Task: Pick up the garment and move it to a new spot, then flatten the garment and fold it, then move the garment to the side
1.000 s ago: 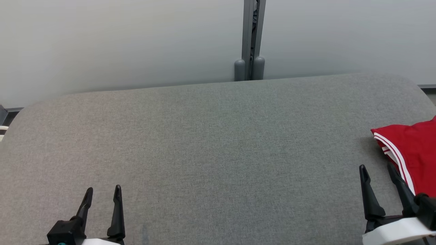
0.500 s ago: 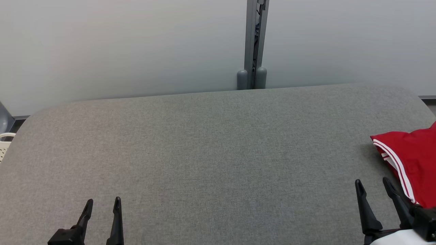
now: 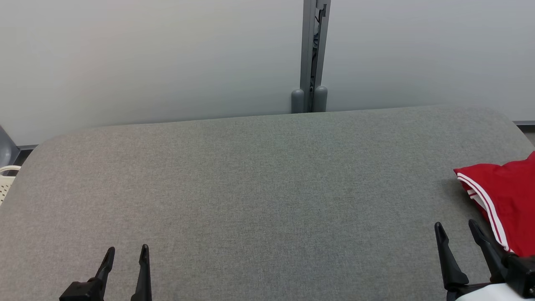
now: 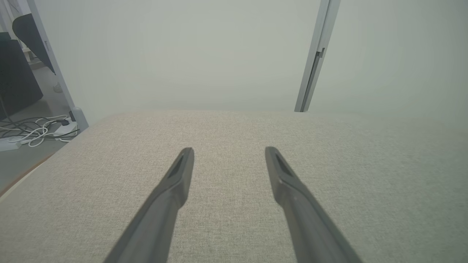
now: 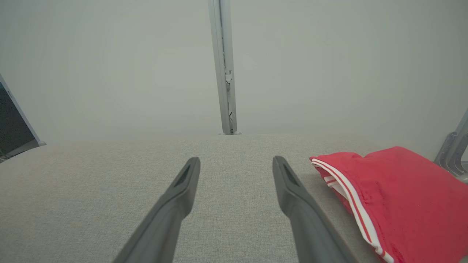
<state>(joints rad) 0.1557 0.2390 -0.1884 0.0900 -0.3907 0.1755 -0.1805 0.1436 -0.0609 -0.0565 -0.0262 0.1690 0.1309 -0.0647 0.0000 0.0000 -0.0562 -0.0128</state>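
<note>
A red garment point(image 3: 508, 200) with white stripes along its edge lies folded at the right end of the grey fabric table point(image 3: 267, 188); it also fills the right side of the right wrist view point(image 5: 395, 197). My right gripper point(image 3: 455, 225) is open just left of the garment, apart from it, with nothing between its fingers point(image 5: 236, 160). At the lower left of the head view my left gripper point(image 3: 127, 250) stands open over bare fabric point(image 4: 228, 149), holding nothing.
A pale wall with a grey vertical post point(image 3: 311, 54) runs behind the table's far edge. A cream basket point(image 3: 5, 182) peeks past the left end. Cables point(image 4: 33, 129) lie on the floor to the left.
The head camera has tilted up, so the table and garment sit lower in the picture. Both grippers have sunk toward the bottom edge, still open; the garment has not moved on the table.
</note>
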